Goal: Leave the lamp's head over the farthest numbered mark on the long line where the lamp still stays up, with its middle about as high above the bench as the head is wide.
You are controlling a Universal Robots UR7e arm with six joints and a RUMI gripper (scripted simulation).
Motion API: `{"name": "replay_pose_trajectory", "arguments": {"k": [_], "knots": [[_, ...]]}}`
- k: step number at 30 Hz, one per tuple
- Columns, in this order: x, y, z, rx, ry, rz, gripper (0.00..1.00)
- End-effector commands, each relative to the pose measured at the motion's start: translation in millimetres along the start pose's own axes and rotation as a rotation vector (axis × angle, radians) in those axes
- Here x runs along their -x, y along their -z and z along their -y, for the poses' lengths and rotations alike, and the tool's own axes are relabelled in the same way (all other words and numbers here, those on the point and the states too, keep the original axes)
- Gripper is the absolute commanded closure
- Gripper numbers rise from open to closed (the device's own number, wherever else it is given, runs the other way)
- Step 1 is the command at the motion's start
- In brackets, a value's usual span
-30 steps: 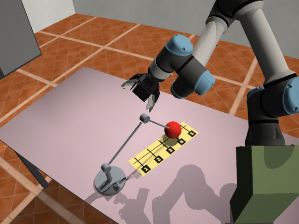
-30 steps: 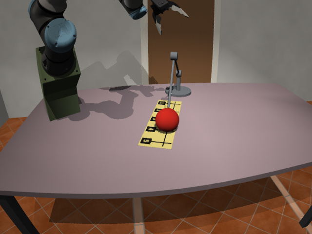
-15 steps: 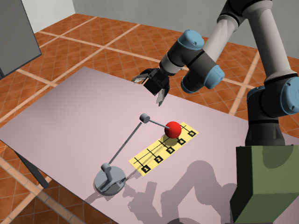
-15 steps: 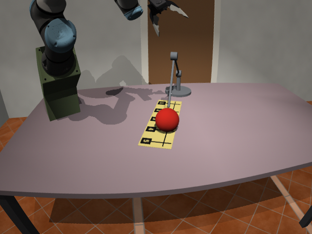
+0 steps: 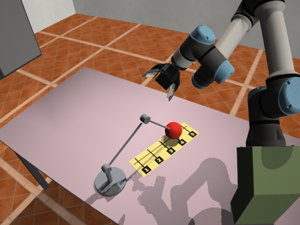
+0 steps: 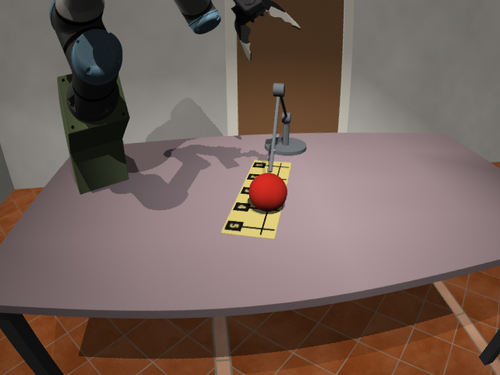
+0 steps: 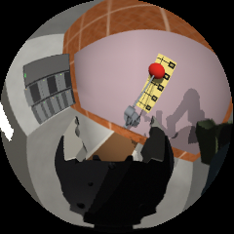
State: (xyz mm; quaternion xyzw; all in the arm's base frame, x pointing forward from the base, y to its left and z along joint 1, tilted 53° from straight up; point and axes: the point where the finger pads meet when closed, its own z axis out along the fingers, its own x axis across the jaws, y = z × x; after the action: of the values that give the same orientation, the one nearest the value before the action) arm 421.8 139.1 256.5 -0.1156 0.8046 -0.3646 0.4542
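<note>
The pincer [image 5: 156, 87] [image 6: 275, 44] [image 7: 114, 116] is open and holds nothing, high and apart from the lamp. The red head [image 5: 173, 130] [image 6: 268, 191] [image 7: 156, 70] is above the yellow strip [image 5: 192, 128] [image 6: 250, 218] [image 7: 152, 93], near mark 4. In the exterior view, the round base [image 5: 118, 174] [image 6: 296, 146] stands near the far edge of the worktop [image 5: 72, 108] [image 6: 363, 222] [image 7: 107, 63], at its middle part.

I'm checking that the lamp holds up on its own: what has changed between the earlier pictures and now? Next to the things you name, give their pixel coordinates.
The open pincer [image 5: 157, 87] [image 6: 274, 44] [image 7: 114, 116] moved up and away from the lamp's elbow joint [image 5: 145, 118] [image 6: 278, 89], back toward the far table edge in the top view. Nothing was taken hold of or let go. The red head [image 5: 173, 130] [image 6: 268, 191] [image 7: 156, 70], elbow joint and yellow strip [image 5: 143, 158] [image 6: 250, 233] [image 7: 144, 104] stayed put.
</note>
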Motion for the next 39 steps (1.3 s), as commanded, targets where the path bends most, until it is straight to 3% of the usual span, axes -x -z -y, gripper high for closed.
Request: {"name": "replay_pose_trajectory", "arguments": {"k": [1, 13, 32, 39], "knots": [[-4.4, 4.7, 17.1, 0.002, 0.0, 0.0, 0.0], [-17.8, 16.1, 62.8, 0.0, 0.0, 0.0, 0.0], [-26.7, 24.8, 96.4, -0.003, -0.001, 0.002, 0.0], [-26.0, 24.0, 93.6, 0.042, -0.072, -0.075, 0.0]]}}
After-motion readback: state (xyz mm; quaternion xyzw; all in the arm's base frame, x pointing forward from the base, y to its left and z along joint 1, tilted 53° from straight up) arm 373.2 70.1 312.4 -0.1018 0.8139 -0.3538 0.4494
